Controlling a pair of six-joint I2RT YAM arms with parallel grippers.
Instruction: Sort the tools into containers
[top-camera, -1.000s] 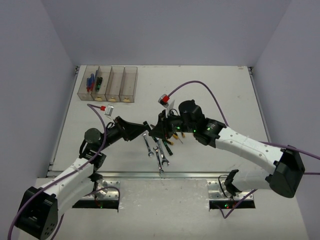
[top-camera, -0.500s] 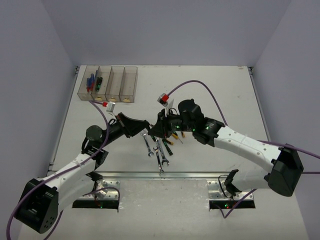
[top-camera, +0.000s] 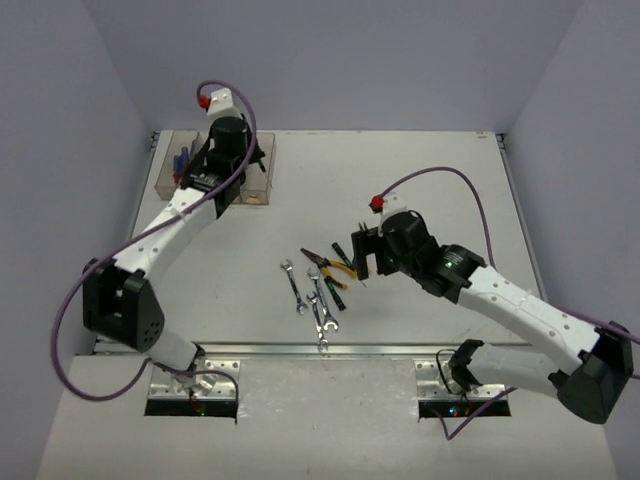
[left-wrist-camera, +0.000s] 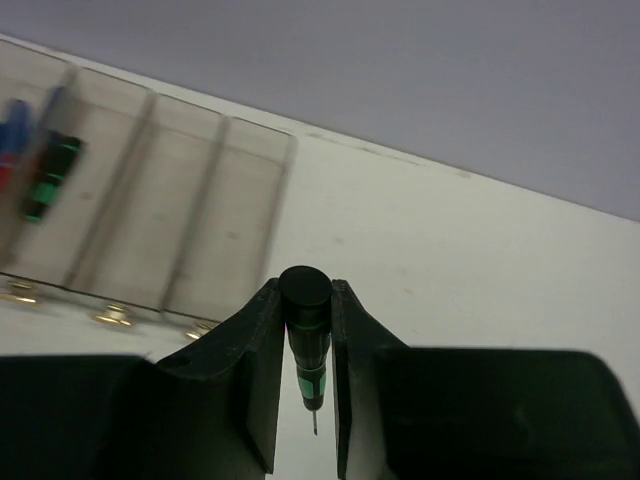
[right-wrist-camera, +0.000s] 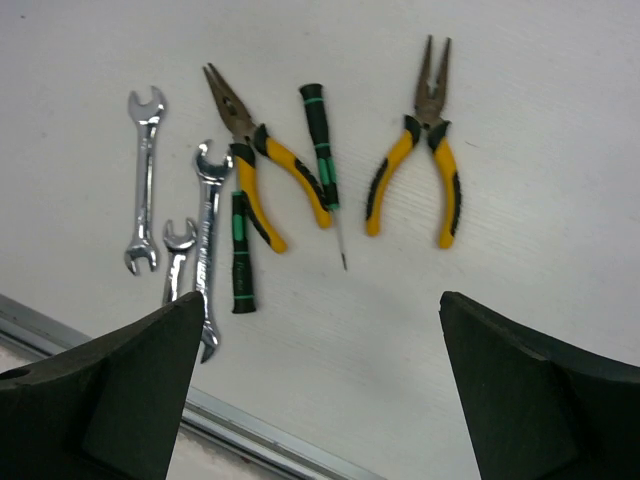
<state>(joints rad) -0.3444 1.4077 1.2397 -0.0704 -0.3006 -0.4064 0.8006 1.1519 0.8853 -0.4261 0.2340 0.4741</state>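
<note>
Screwdriver (left-wrist-camera: 308, 340) w/ blk/green handle is clenched in my L tool (left-wrist-camera: 305, 300), cap toward the cam, tip pointing down. It's up over the far-left corner of the desk (top-camera: 450, 180), by the containers (left-wrist-camera: 150, 215); can't tell which bin it's above. A blue screwdriver (top-camera: 181, 160) lies in the end bin and a binned blk/green one (left-wrist-camera: 50, 175) in the next.

My R tool (right-wrist-camera: 320, 302) hangs released, fingers wide apart, above the rest lying flat near the desk's front edge: 3 silver wrenches (right-wrist-camera: 207, 240), long-nose pliers (right-wrist-camera: 250, 140), 2nd pliers (right-wrist-camera: 427, 120) and 2 loose blk/green screwdrivers (right-wrist-camera: 322, 150).
</note>
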